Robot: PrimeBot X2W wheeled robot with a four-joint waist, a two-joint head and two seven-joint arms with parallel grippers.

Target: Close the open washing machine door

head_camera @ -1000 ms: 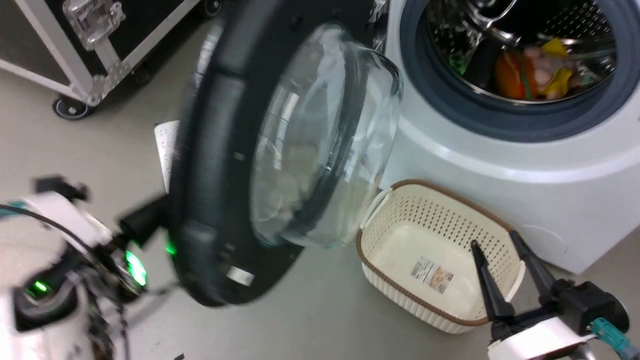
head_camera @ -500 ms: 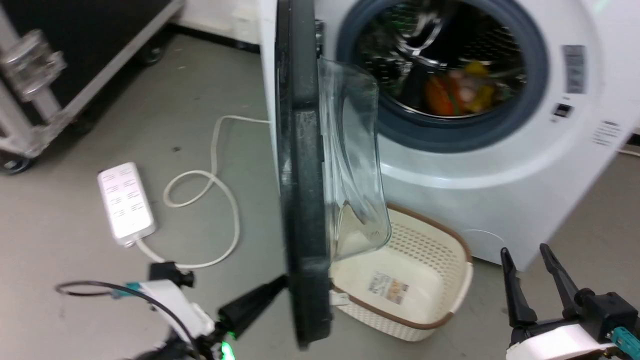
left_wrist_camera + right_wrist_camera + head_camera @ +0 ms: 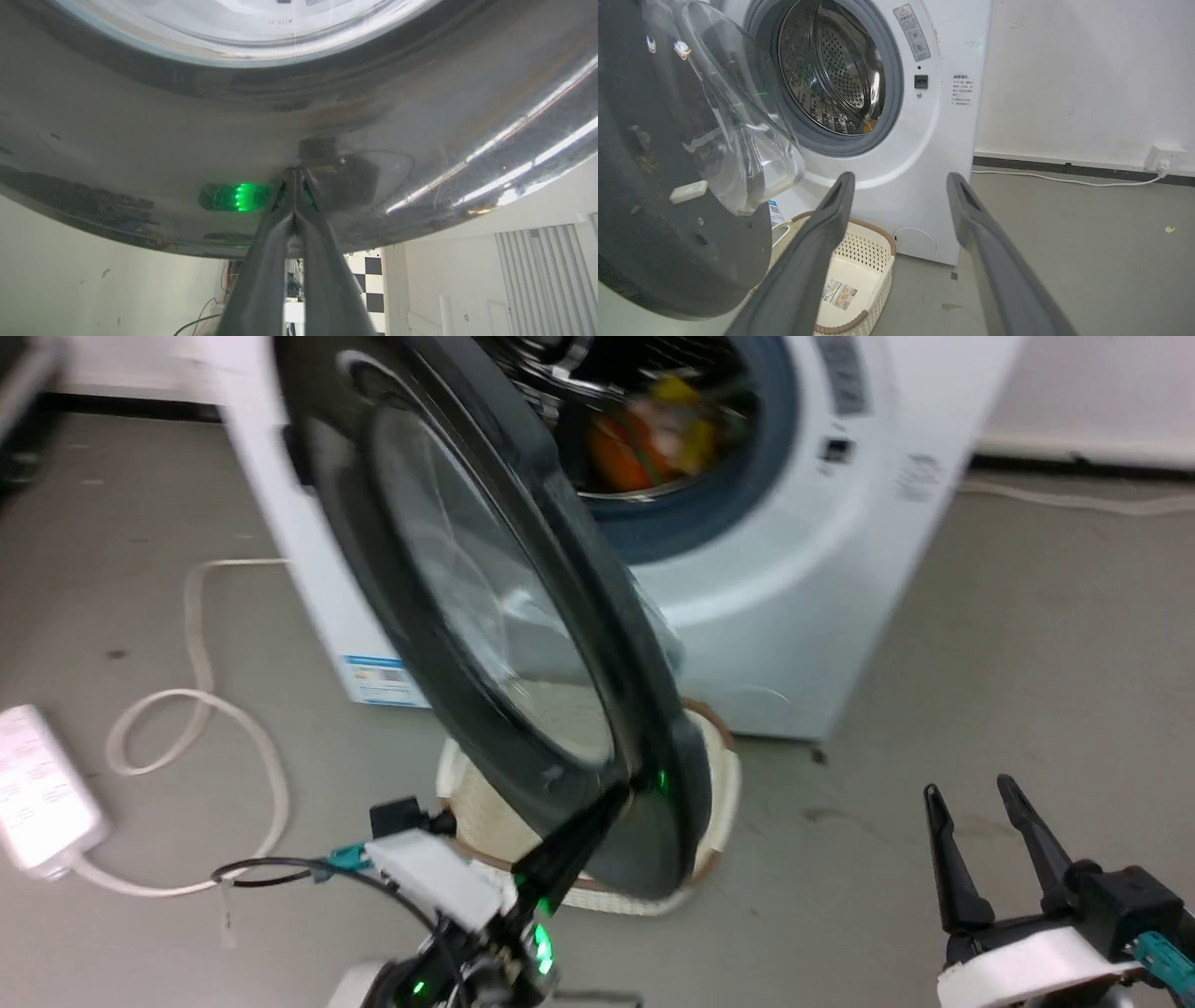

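Head view, blurred: door (image 3: 467, 597) stands half open off washer (image 3: 794, 616); left end effector (image 3: 616, 798) apparently at its lower rim.
Left wrist: fingers clenched together, empty, tips touching door's dark rim.
Right wrist: right end effector (image 3: 901, 176) released, fingers spread; basket (image 3: 883, 284) on floor below door.

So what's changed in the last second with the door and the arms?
The washing machine door has swung from wide open toward the port of the washing machine and now partly covers it, not yet latched. The left gripper, jaws shut, has followed it, tip against the door's outer rim. The head camera also turned. Unchanged: the right gripper idle and open, the basket on the floor.
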